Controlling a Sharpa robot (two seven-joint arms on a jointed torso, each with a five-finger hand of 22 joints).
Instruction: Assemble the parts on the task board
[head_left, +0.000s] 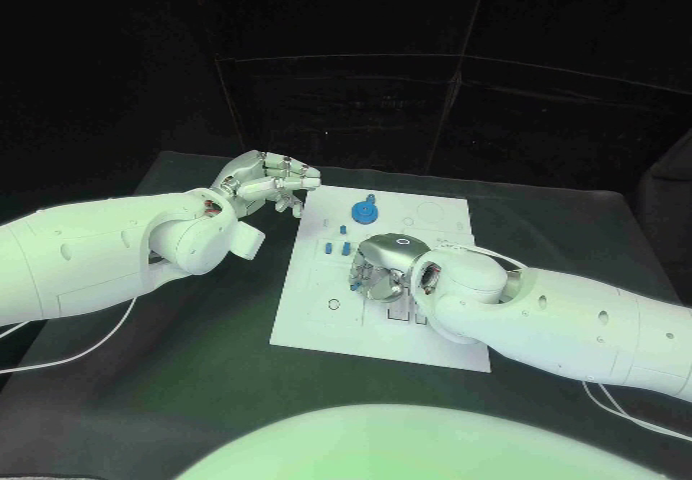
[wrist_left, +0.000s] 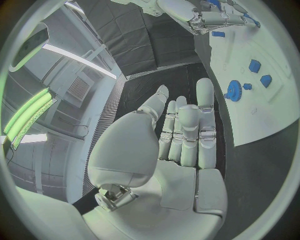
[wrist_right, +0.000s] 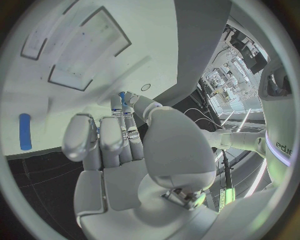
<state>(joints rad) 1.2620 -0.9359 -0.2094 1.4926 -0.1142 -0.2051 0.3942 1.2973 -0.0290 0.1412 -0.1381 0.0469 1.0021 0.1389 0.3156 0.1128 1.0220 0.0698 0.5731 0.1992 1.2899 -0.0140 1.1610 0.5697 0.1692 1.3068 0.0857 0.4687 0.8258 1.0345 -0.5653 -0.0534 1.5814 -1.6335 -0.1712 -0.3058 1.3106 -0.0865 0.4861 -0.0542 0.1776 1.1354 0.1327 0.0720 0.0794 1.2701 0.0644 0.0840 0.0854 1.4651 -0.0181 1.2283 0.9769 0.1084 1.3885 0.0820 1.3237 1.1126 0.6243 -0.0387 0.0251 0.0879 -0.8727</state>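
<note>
The white task board (head_left: 310, 320) lies mid-table. A blue gear (head_left: 365, 211) stands near its far edge, with small blue parts (head_left: 336, 245) just in front of it. My right hand (head_left: 382, 272) hangs over the board's middle with its fingers pointing down. In the right wrist view its thumb and a fingertip pinch a small blue part (wrist_right: 122, 96) just above the board (wrist_right: 75, 30). A blue peg (wrist_right: 25, 131) lies flat on the board near it. My left hand (head_left: 268, 182) hovers off the board's far left corner, fingers partly curled and holding nothing (wrist_left: 187, 130). The left wrist view also shows the gear (wrist_left: 233, 90).
Rectangular recesses (wrist_right: 94, 45) are cut into the board close to my right hand. Bare black table (head_left: 173, 350) surrounds the board. A cable (head_left: 58, 355) trails from my left arm over the table's left side.
</note>
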